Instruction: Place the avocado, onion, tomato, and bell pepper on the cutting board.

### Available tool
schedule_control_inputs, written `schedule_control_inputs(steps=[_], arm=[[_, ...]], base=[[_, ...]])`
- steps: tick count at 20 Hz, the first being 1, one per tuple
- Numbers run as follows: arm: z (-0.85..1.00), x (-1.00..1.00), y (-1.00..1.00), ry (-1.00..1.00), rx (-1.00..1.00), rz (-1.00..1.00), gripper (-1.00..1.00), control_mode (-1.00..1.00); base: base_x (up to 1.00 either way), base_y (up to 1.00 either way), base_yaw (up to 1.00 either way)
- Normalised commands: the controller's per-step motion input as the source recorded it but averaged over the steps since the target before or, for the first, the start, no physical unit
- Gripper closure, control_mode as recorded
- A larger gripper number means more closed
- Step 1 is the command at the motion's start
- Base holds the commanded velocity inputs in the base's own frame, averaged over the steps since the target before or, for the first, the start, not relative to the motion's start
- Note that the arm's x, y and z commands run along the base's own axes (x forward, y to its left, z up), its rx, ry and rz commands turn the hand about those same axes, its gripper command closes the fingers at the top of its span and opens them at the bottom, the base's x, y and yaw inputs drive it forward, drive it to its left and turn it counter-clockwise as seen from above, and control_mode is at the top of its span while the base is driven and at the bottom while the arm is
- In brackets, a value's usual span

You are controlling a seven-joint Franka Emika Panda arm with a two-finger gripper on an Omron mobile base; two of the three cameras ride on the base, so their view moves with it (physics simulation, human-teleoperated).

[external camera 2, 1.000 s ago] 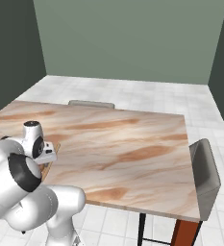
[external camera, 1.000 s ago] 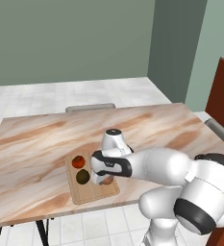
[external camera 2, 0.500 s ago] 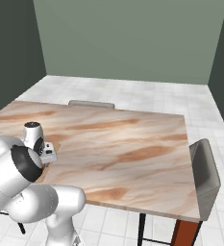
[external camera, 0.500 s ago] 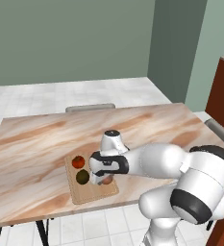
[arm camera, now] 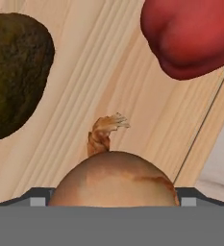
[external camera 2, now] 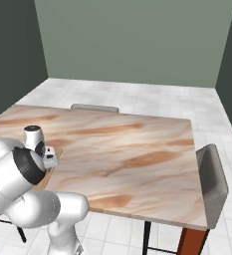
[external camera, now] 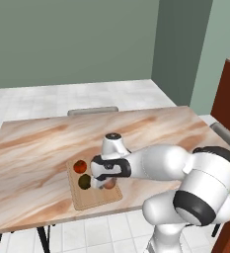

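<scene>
Robot arm reaching low over the cutting board (external camera: pixel 94 195), which lies near the front edge of the marbled counter (external camera: pixel 37 148), toward its left end. The pincer (external camera: pixel 102 184) sits down over the board's right half w/ the onion (arm camera: pixel 114 178) directly at it. In the hand view the tan ball rises from the bottom edge, dry tuft pointing up the board. Finger tips are hidden, so can't tell whether the pincer is clamped on the onion or apart.

On the board: avocado (external camera: pixel 84 181), dark, near the middle; a red-orange ball, prob. the tomato (external camera: pixel 80 166), toward the back-left corner. Hand view also shows a deep red lumpy item, likely the bell pepper (arm camera: pixel 188 36), by the groove near the board's rim.

Handling, as judgement:
- Onion looks light, firm, smooth-skinned, so it's apt to roll or slip.
- Best held across its widest middle, not by the tuft.
- Avocado looks rougher, so grips easier.
</scene>
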Motion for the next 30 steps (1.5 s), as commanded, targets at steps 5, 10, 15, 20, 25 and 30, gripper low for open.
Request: schedule_control_inputs(steps=[5, 10, 15, 20, 25, 30], arm=[[0.09, 0.0, -0.01, 0.0, 0.0, -0.03, -1.0, -1.0], [0.27, 0.0, -0.05, 0.0, 0.0, -0.04, -1.0, -1.0], [0.42, -0.01, -0.1, 0.0, 0.0, -0.04, -1.0, -1.0], [0.53, -0.06, -0.17, 0.0, 0.0, -0.05, -1.0, -1.0], [0.44, -0.07, -0.28, -0.01, 0.0, -0.05, -1.0, -1.0], [0.36, -0.11, -0.41, -0.06, 0.02, -0.02, -1.0, -1.0]], base=[[0.0, 0.0, 0.0], [0.0, 0.0, 0.0], [0.0, 0.0, 0.0], [0.0, 0.0, 0.0], [0.0, 0.0, 0.0], [0.0, 0.0, 0.0]])
